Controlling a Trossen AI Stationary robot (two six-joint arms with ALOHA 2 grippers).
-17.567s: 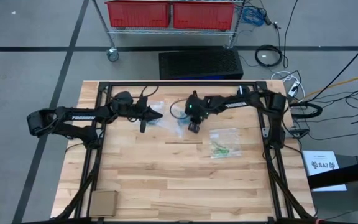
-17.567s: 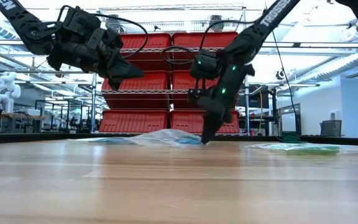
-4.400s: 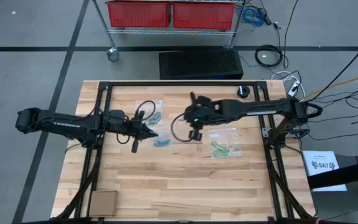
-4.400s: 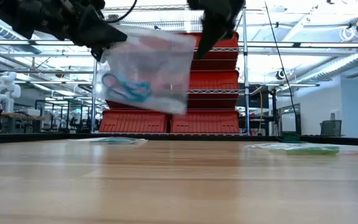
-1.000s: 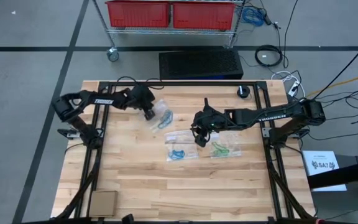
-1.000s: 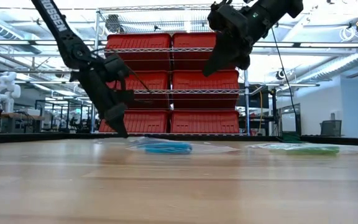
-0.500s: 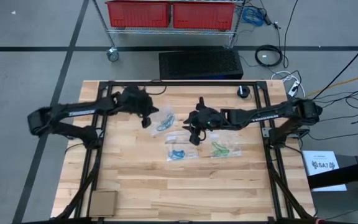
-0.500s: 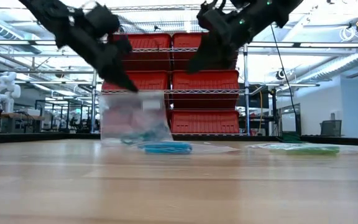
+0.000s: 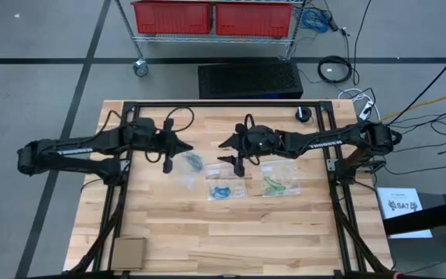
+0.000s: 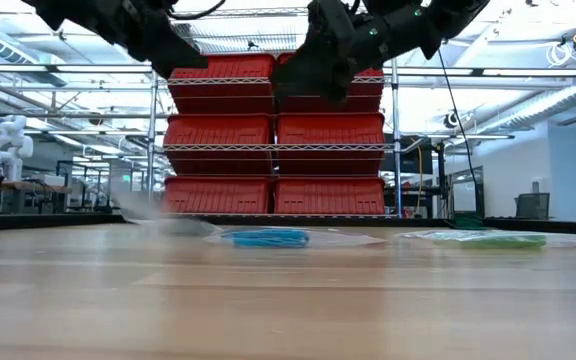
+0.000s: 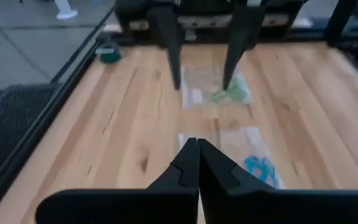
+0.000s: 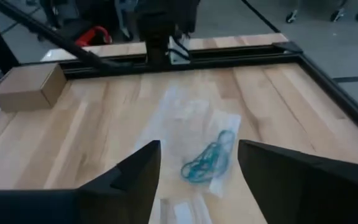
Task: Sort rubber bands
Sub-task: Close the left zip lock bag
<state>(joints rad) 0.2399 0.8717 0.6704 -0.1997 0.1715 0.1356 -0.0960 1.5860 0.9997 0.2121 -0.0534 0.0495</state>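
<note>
— Left claw (image 9: 183, 147) is clenched on nothing, as your left wrist view shows; it sits upper left of centre in the high view. Right claw (image 9: 228, 153)?

— Released, fingers spread. From above, you get three clear bags: teal rubber bands (image 9: 193, 162), blue ones (image 9: 221, 191), green ones (image 9: 272, 184).

— Low view?

— Hides the teal bag's contents; both claws ride high there. Your bench (image 9: 238, 240) foreground lies open.
</note>
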